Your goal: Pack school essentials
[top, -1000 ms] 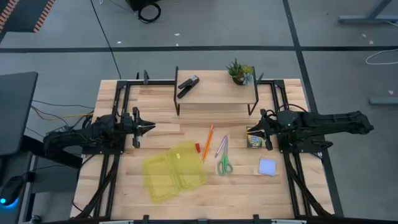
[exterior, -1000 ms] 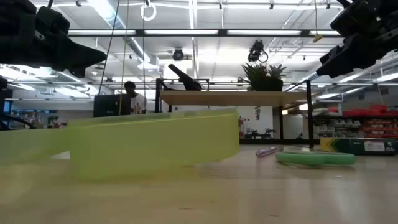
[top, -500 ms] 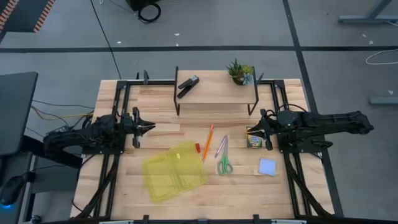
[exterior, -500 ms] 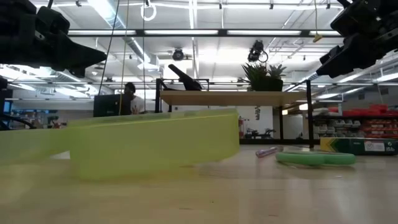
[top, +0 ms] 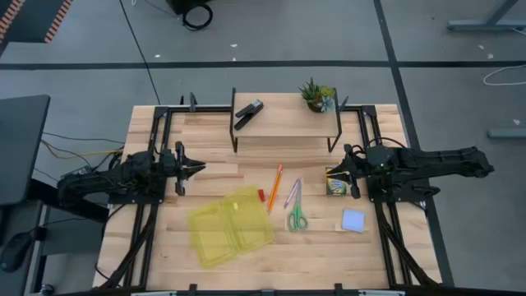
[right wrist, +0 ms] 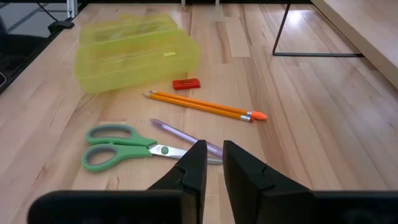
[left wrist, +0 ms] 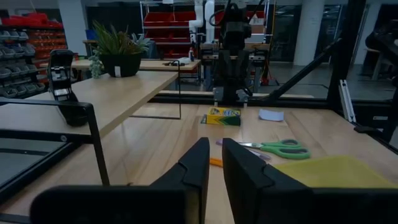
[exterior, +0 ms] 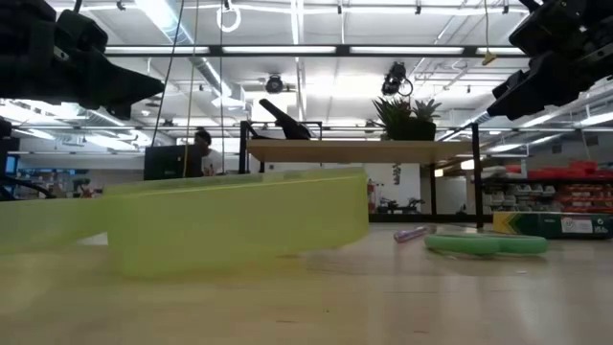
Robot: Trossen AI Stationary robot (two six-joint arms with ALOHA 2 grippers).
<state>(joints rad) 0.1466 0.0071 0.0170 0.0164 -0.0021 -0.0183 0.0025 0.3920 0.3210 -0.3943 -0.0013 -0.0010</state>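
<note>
The left claw (top: 200, 168) hovers over the left side of the table (top: 205, 140), its two fingers (left wrist: 198, 163) nearly pressed together with only a thin slit between them and nothing held. Opposite it, the right claw (top: 335, 170) hangs over the right side of the table in the same way, fingers (right wrist: 194, 163) almost together and empty, right beside the small yellow-green box (top: 334, 182). Between the two claws the things lie loose on the wood: two orange pencils (top: 274, 187), with a tiny red eraser (top: 262, 195) just beside them, a purple pen (top: 292, 193), and green-handled scissors (top: 297, 215) whose blades lie across the pen's end. A pale blue notepad (top: 353, 219) lies nearer the front edge on the right, well apart from the scissors. An open yellow plastic case (top: 231, 227) lies towards the front left, near the eraser. At the back, a raised shelf (top: 283, 123) carries a black stapler (top: 247, 113) and a small potted plant (top: 316, 94). In the low view a person (exterior: 204, 149) shows far off in the room.
</note>
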